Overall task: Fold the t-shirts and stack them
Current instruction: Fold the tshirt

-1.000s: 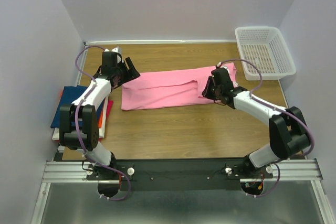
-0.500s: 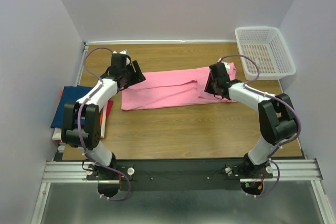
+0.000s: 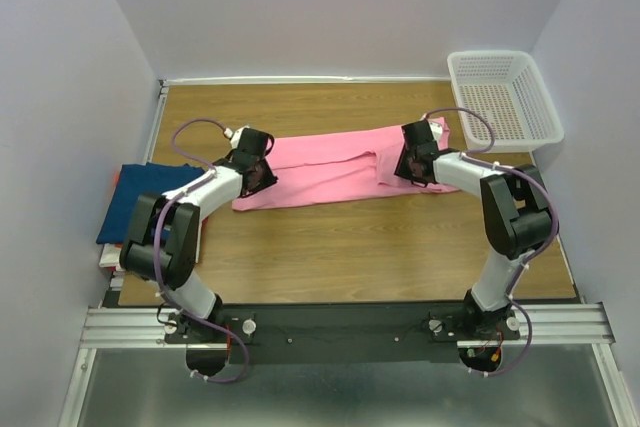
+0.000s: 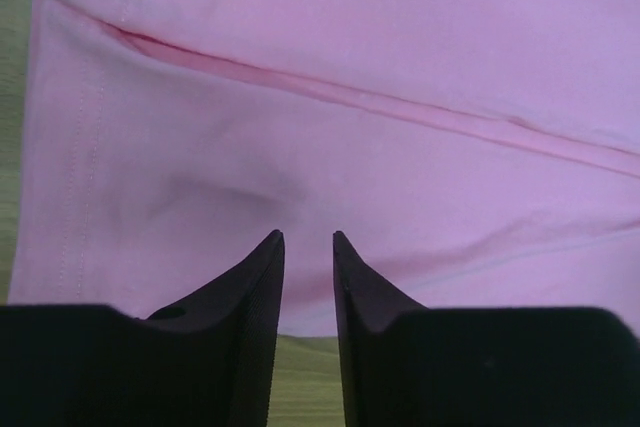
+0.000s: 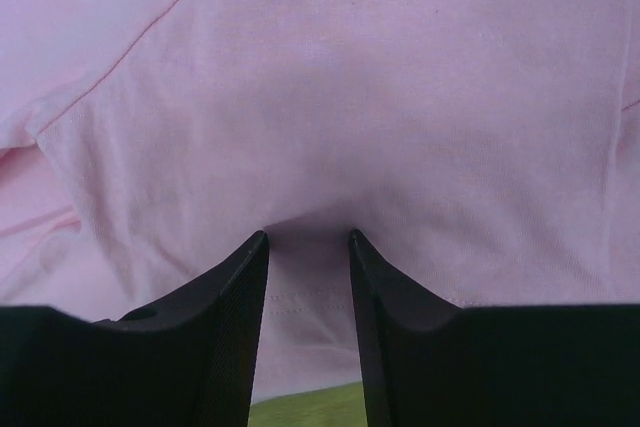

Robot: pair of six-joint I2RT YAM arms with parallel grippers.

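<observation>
Down the middle of the light wooden table [image 3: 330,247] lies the bright pink cotton t-shirt [image 3: 335,169], already brought in along its length into a long, narrow band running left to right, with a fold line showing down it. Both arms are on it now!

The left gripper [image 3: 257,175] sits at the band's left end. Its wrist view shows the two black fingertips [image 4: 272,247] drawn close with only a slim gap, set on the cloth just inside the near edge. Whether any fabric is nipped between them, I cannot tell.

Over at the other end, the right gripper [image 3: 410,165] is on the sleeve area. Its jaws stand clearly apart, tips pressed into the cloth with a small pucker between them, and I see no firm pinch.

So where are we? At the table's left edge waits the stack, a folded dark blue cotton t-shirt [image 3: 135,202] on top, with the layers beneath barely visible. The white plastic mesh basket [image 3: 490,54] at the far right corner looks empty.

My read: the lengthwise folds are done. The crosswise fold, end to end, remains, and then the carry onto that stack.
</observation>
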